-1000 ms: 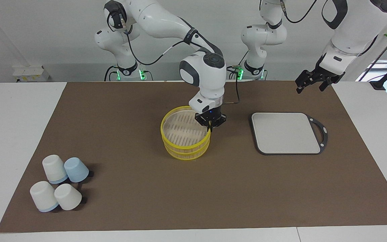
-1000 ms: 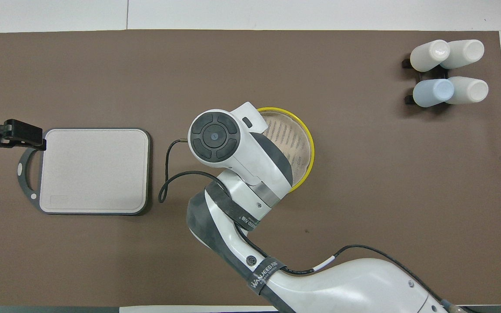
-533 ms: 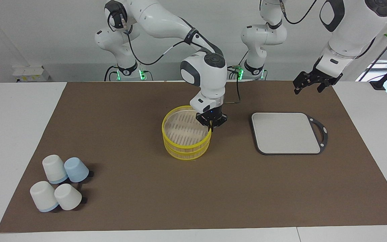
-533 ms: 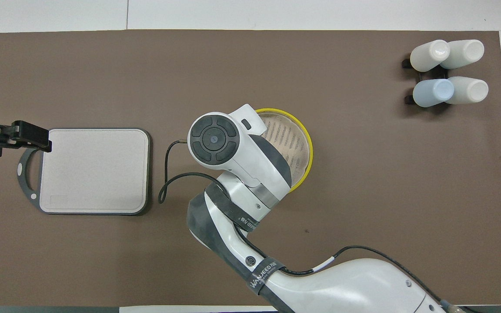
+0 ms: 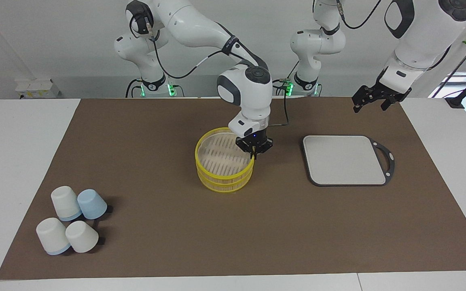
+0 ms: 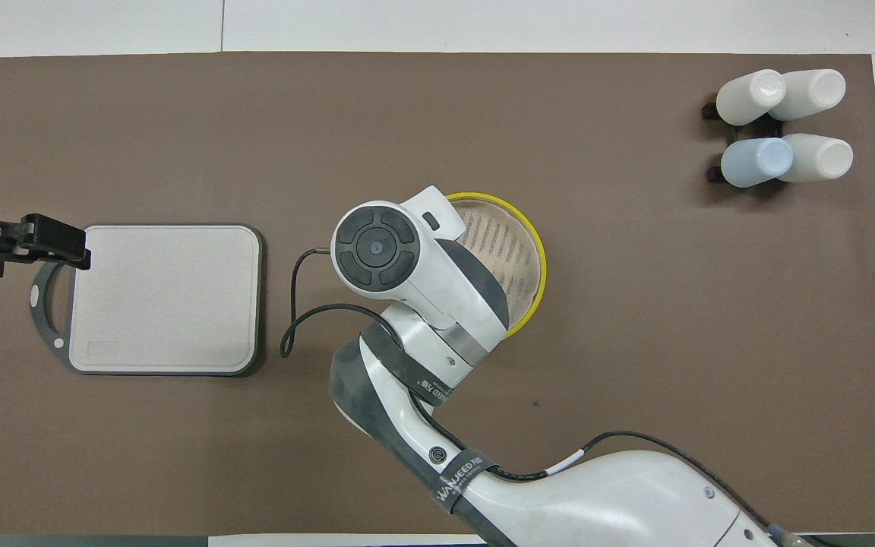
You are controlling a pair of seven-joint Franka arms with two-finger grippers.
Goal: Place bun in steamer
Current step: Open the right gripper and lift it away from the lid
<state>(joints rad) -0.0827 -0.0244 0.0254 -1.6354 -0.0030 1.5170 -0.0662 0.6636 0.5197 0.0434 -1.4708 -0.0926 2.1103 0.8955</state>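
The yellow-rimmed steamer (image 5: 221,161) stands mid-table with its slatted lid (image 5: 217,151) on top; it also shows in the overhead view (image 6: 513,243). My right gripper (image 5: 253,153) is at the lid's rim, on the side toward the left arm's end, and pinches the yellow edge. In the overhead view the right arm's wrist hides that gripper. No bun shows in either view. My left gripper (image 5: 368,106) hangs open and empty in the air, over the handle end of the grey board in the overhead view (image 6: 58,245).
A grey rectangular board (image 5: 344,159) with a dark ring handle lies toward the left arm's end. Several upturned white and pale blue cups (image 5: 73,224) stand at the right arm's end, farther from the robots. A brown mat (image 5: 156,242) covers the table.
The lid has hardly shifted on the basket. My left gripper has hardly moved.
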